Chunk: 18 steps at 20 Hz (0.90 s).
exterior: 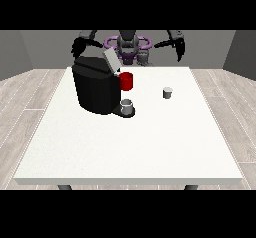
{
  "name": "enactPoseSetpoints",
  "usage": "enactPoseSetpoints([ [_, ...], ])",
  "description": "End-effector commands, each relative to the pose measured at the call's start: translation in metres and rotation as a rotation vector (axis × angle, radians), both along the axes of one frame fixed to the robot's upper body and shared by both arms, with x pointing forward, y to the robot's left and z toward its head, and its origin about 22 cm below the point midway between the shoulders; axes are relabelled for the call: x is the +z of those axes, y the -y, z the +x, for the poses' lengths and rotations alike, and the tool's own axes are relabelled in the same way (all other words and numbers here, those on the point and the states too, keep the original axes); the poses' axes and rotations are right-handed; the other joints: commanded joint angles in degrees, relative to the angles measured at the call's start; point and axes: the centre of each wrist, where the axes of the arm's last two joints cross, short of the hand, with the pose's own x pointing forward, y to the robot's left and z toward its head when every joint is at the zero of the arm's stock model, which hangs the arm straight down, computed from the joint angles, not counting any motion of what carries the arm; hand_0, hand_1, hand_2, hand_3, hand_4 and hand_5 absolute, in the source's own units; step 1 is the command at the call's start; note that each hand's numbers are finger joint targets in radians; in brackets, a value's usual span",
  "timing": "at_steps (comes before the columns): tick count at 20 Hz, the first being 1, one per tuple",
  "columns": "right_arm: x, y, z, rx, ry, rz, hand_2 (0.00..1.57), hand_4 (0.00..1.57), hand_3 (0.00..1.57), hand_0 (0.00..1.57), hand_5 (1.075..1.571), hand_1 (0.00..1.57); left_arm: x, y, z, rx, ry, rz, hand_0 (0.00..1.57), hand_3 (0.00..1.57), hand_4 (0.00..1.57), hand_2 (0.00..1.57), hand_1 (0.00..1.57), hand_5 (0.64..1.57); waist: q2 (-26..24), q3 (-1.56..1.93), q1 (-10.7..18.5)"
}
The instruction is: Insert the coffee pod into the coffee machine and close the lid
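Front view: white table (125, 147).
Coffee machine (95, 87): black, lid (111, 59) raised.
Coffee pod (168, 92): on table, right of machine, apart.
Hands (79, 46) (180, 46): raised at table's far side; finger state cannot be told.

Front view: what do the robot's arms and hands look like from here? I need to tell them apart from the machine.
Both arms are dark grey with lighter grey segments near the shoulders, and each ends in a black hand: one at the view's left, one at the view's right. No cables or markings show. The coffee machine is also black, but a bulky block with a grey lid.
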Motion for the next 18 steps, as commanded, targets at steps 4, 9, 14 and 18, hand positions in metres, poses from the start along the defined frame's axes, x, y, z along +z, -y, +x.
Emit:
enactPoseSetpoints([
  [4,0.019,-0.025,0.012,0.063,0.083,0.039,0.0,0.19,0.0,0.0,1.571,0.0,0.025,-0.046,0.039,0.056,-0.055,0.07,0.0,0.0,0.0,0.0,0.0,1.571,5.17,-0.01,-4.29],
  [9,0.023,-0.024,0.021,0.09,0.138,0.006,0.0,0.28,0.0,0.0,1.571,0.0,0.041,-0.072,0.059,0.064,-0.064,0.121,0.0,0.0,0.0,0.0,0.0,1.571,8.96,-0.01,-5.44],
  [14,0.043,-0.031,0.032,0.104,0.098,0.003,0.0,0.33,0.0,0.0,1.571,0.0,0.026,-0.055,0.077,0.097,-0.156,0.138,0.0,0.0,0.0,0.0,0.0,1.571,9.69,-0.02,-7.02],
  [18,0.058,-0.041,0.05,0.09,0.147,0.004,0.0,0.4,0.0,0.0,1.571,0.0,0.04,-0.061,0.092,0.096,-0.13,0.188,0.0,0.0,0.0,0.0,0.0,1.571,14.24,-0.02,-6.27],
])
